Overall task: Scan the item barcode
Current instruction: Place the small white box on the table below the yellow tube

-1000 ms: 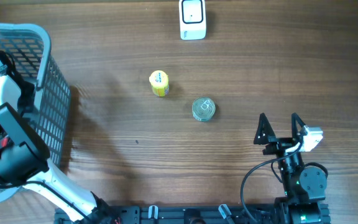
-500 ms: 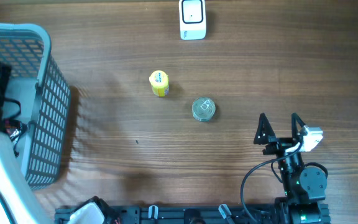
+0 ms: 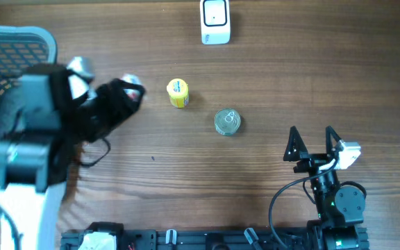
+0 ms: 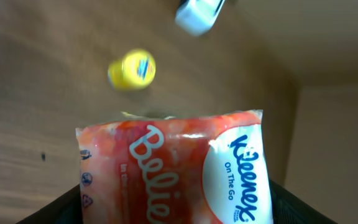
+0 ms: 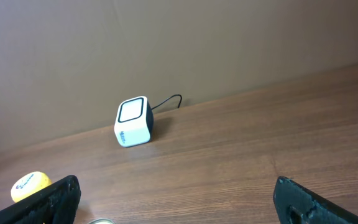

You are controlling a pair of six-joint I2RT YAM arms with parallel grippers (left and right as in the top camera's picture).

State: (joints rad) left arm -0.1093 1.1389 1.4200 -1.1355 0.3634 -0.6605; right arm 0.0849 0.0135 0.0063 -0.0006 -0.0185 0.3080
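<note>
Left pincer point(image 4: 176, 208) squeezes a soft tissue pack point(image 4: 173, 168), and the pack's long side lies across the fingers. The pack hangs over the wooden table point(image 3: 290, 76), left of the boxy white scanner point(image 3: 215, 21) and nearer the robot. Its wrapper is shiny, red and white. A round yellow tub point(image 3: 178, 93) sits on the way to the scanner. Right pincer point(image 3: 311, 142) is farther from the scanner, wide open and holding nothing.

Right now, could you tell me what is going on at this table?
The left claw holds a red tissue pack above the table, between the basket and a yellow container. The white scanner sits at the far edge; the pack is not yet in front of it. The right claw rests open and empty, right of a round tin.
</note>
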